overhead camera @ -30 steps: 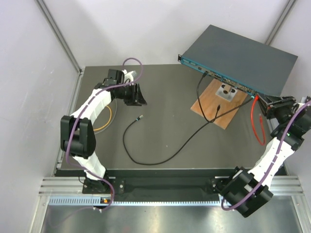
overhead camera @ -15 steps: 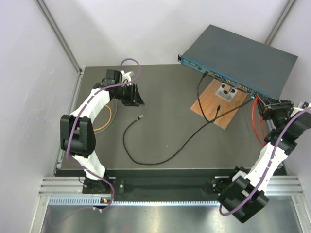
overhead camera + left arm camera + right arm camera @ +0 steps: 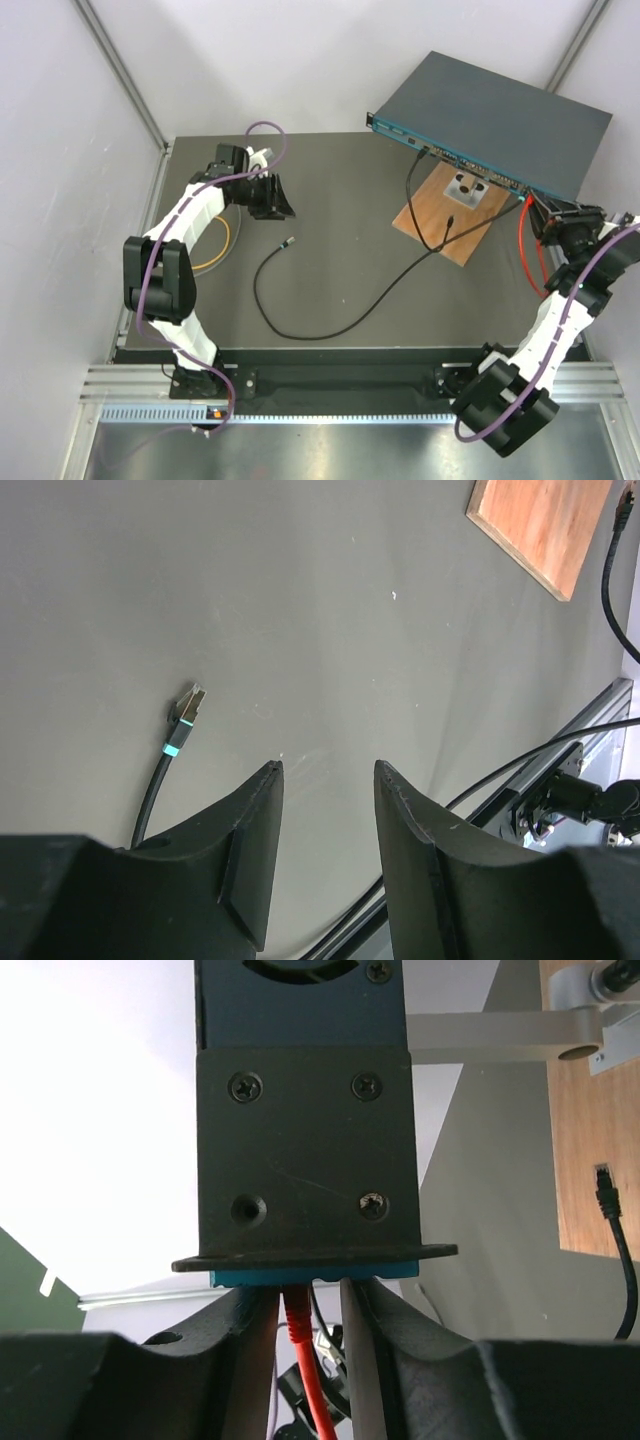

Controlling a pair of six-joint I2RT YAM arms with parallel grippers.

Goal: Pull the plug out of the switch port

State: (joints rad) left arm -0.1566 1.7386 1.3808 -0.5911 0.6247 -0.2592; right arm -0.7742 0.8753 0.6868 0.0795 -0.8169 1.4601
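Observation:
The switch (image 3: 495, 115) is a flat dark grey-blue box at the back right, its teal socket face (image 3: 455, 160) turned toward the table. A red cable's plug (image 3: 296, 1310) sits in a socket at the face's right end (image 3: 524, 199). My right gripper (image 3: 308, 1290) is open, one finger on each side of the red plug, tips up against the teal face (image 3: 315, 1272); it also shows in the top view (image 3: 542, 210). My left gripper (image 3: 328, 770) is open and empty above the table, a little left of centre in the top view (image 3: 284, 200).
A black cable is plugged into the switch (image 3: 415, 153) and runs across the table to a loose end (image 3: 289, 241), with a teal band in the left wrist view (image 3: 183, 712). A wooden board (image 3: 430, 222) with a metal block (image 3: 465, 186) lies under the switch. A yellow cable (image 3: 222, 250) lies at the left.
My right gripper is still at the switch's right end and straddles the red plug. The left arm has barely shifted.

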